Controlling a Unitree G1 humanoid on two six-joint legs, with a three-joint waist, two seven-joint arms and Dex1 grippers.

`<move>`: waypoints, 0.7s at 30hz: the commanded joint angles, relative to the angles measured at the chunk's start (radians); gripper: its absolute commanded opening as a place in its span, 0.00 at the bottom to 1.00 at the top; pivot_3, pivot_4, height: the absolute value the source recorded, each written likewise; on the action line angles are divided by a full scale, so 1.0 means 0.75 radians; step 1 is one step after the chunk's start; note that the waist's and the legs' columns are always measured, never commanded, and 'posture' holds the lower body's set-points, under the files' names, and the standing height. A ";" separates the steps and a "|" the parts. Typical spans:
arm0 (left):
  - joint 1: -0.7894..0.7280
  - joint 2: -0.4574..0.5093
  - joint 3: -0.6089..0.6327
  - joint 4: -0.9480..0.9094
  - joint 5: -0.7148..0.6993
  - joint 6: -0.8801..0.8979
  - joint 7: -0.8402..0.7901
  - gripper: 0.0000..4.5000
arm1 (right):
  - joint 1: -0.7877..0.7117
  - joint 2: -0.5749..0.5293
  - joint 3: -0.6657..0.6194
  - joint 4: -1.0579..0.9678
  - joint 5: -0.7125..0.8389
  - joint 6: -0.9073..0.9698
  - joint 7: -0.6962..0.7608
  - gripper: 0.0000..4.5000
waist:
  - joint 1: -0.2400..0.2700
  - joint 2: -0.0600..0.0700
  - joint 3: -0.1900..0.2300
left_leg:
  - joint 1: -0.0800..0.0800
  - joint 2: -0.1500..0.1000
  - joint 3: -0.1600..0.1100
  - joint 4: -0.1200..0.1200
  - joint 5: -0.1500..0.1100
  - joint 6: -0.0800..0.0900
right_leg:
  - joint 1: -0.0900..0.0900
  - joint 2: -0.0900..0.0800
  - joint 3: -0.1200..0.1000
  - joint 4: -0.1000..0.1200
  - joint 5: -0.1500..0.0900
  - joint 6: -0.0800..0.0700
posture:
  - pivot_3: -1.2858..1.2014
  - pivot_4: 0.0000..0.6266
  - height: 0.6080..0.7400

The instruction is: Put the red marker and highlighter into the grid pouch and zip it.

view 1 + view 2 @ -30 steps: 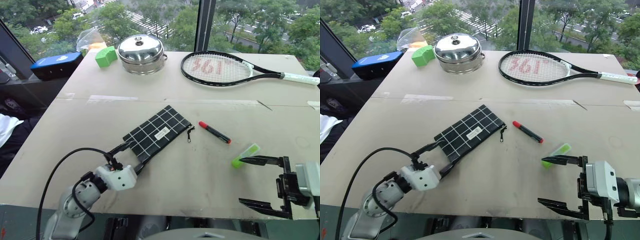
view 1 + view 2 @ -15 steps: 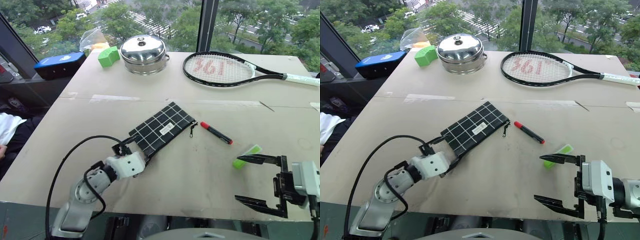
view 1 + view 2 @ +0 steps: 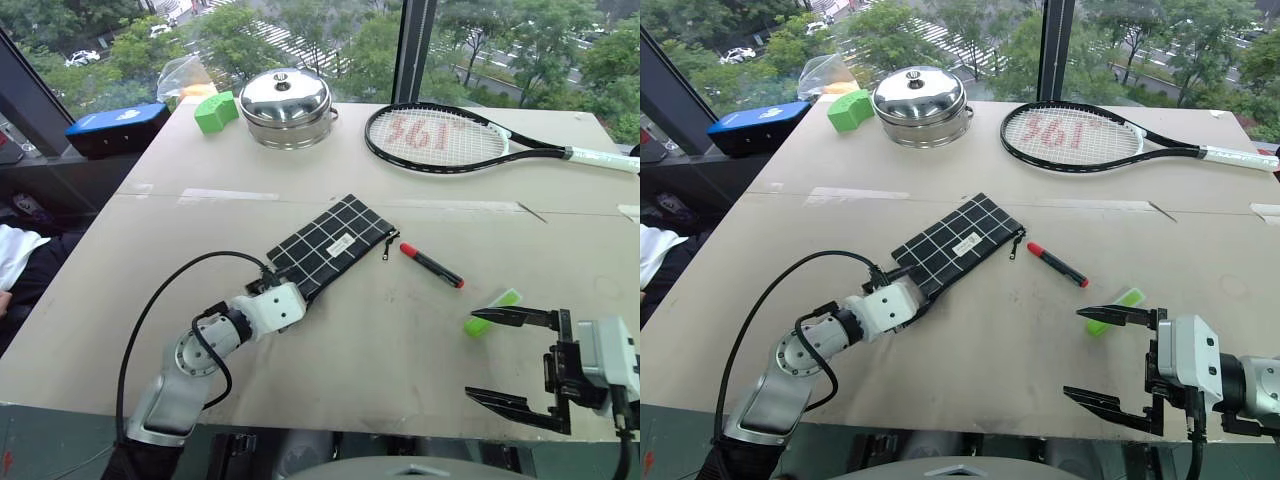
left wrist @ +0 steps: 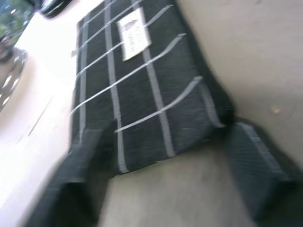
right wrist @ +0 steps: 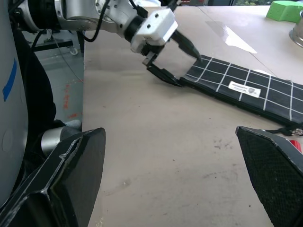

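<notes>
At frame centre the left end effector [image 5: 177, 71] straddles the grid pouch [image 3: 333, 243] corner, wide open, needing a firm pinch next; the right end effector [image 3: 512, 357] hangs open near the highlighter [image 3: 491, 311].

Bare table [image 3: 330, 350] lay between the left gripper [image 5: 182, 66], set at the pouch's [image 3: 330, 245] near end, and the right gripper [image 3: 510, 357], giving open passage. The marker [image 3: 431, 265] lay just beside the pouch's zipper end, the highlighter [image 3: 490, 312] near the right gripper's far finger. The pot [image 3: 287, 98], racket [image 3: 450, 138] and green block [image 3: 214, 111] stood well apart at the far edge.
</notes>
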 commanded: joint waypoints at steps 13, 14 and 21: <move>-0.042 0.093 -0.008 0.265 -0.158 -0.271 -0.025 0.01 | 0.003 0.042 0.080 -0.102 -0.039 -0.007 -0.119 1.00 | -0.005 0.014 -0.009 | 0.001 0.001 0.000 -0.001 -0.001 -0.001 | 0.000 -0.001 0.000 0.001 0.000 0.000 | 0.52 0.24 1.00; -0.043 0.109 -0.001 0.260 -0.162 -0.269 -0.029 0.01 | -0.001 0.043 0.086 -0.103 -0.039 -0.006 -0.126 1.00 | -0.006 0.012 -0.007 | 0.001 0.001 0.000 -0.001 -0.001 -0.001 | 0.000 -0.001 0.000 0.001 0.000 0.000 | 0.52 0.24 1.00; -0.094 0.109 -0.025 0.359 -0.118 -0.292 0.057 0.22 | -0.030 0.046 0.132 -0.096 -0.052 -0.011 -0.158 1.00 | -0.028 0.003 0.000 | 0.000 0.001 -0.001 -0.001 0.000 0.000 | -0.001 0.000 -0.001 0.001 0.000 0.000 | 0.52 0.24 1.00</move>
